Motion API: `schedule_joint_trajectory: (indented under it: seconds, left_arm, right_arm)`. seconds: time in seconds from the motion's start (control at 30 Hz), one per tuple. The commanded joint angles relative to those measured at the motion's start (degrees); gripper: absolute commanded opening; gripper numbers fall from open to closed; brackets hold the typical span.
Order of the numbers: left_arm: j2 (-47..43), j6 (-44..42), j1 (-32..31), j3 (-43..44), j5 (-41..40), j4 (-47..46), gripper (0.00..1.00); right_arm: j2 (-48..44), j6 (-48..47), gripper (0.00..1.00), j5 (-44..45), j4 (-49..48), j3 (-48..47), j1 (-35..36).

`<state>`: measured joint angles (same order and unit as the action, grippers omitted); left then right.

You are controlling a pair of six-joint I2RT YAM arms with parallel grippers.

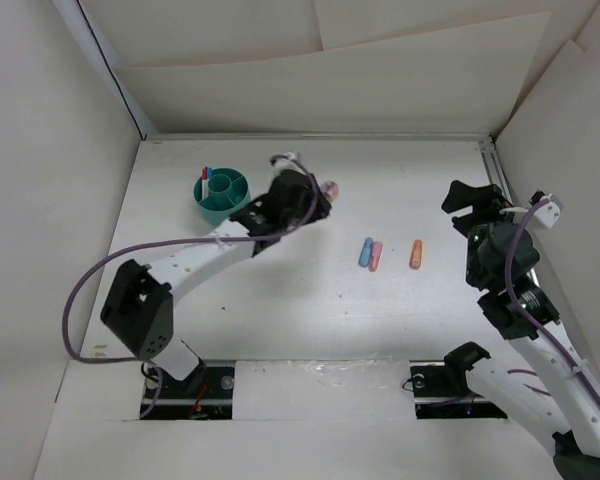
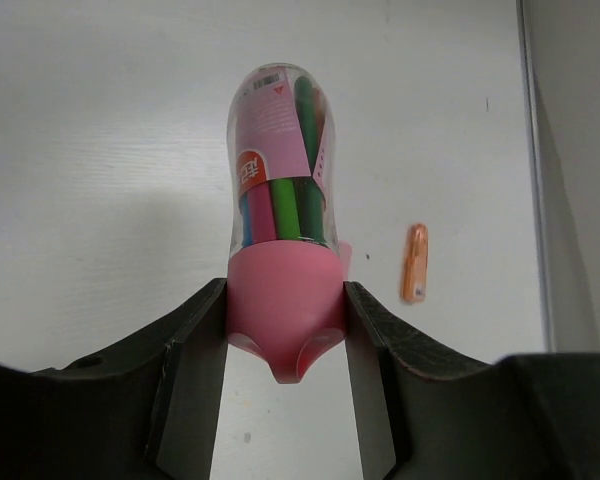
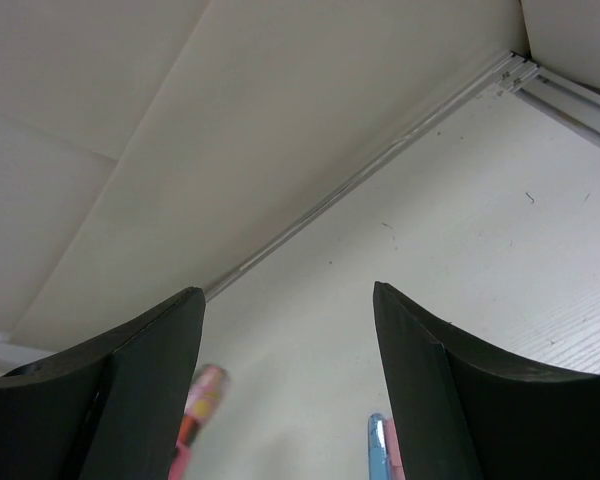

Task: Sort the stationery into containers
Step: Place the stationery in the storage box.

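Note:
My left gripper (image 1: 313,200) is shut on the pink base of a clear rounded case of coloured pens (image 2: 280,190), held above the table to the right of the teal cup (image 1: 220,197). The case also shows in the top view (image 1: 328,188). The cup holds white pens with blue and red caps (image 1: 207,180). A blue marker (image 1: 365,252) and a pink marker (image 1: 376,257) lie side by side at mid table, with an orange marker (image 1: 416,254) to their right. My right gripper (image 1: 466,210) is open and empty, raised at the right. Its view shows the blue marker (image 3: 377,446).
White walls enclose the table on the left, back and right. A metal rail (image 1: 492,170) runs along the right edge. The orange marker also shows in the left wrist view (image 2: 415,262), to the right of the held case.

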<state>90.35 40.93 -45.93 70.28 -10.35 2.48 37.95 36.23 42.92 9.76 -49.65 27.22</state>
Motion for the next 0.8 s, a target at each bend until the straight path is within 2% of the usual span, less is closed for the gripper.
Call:
schedule_joint_trajectory:
  seconds: [0.0, 0.1, 0.2, 0.3, 0.5, 0.6, 0.63, 0.77]
  left_arm:
    - [-9.56, 7.05, 7.15, -3.21, 14.19, -7.4, 0.09]
    - [-15.53, 13.71, 18.73, -6.64, 23.07, -10.55, 0.11]
    - [-17.57, 18.65, 25.87, -9.37, 32.12, -13.28, 0.12]
    - [-18.1, 20.51, 33.0, -8.24, 36.88, -10.75, 0.12]
    - [-19.59, 21.65, 42.48, -8.23, 39.96, -2.95, 0.13]
    - [-17.76, 16.93, 45.22, -5.16, 39.97, 3.38, 0.13]
    - [-17.75, 15.69, 45.23, -4.02, 39.45, 8.28, 0.13]
    - [-17.22, 11.29, 46.02, 2.3, 33.67, 17.81, 0.14]
  right_arm:
    - [1.41, -0.72, 0.74, -1.34, -2.11, 0.34, -0.86]
    - [1.95, -0.72, 0.74, -2.4, -2.11, 0.34, -0.86]
    - [1.95, -0.72, 0.74, -3.01, -2.11, 0.34, -0.86]
    - [2.47, -0.72, 0.74, -3.54, -2.11, 0.34, -0.86]
    - [2.48, -0.72, 0.74, -3.54, -2.11, 0.34, -1.38]
    - [2.48, -0.72, 0.74, -4.07, -2.11, 0.34, -1.38]
    - [2.48, -0.72, 0.74, -4.07, -2.11, 0.34, -1.38]
    - [3.0, -0.72, 0.74, -4.68, -2.11, 0.34, -1.38]
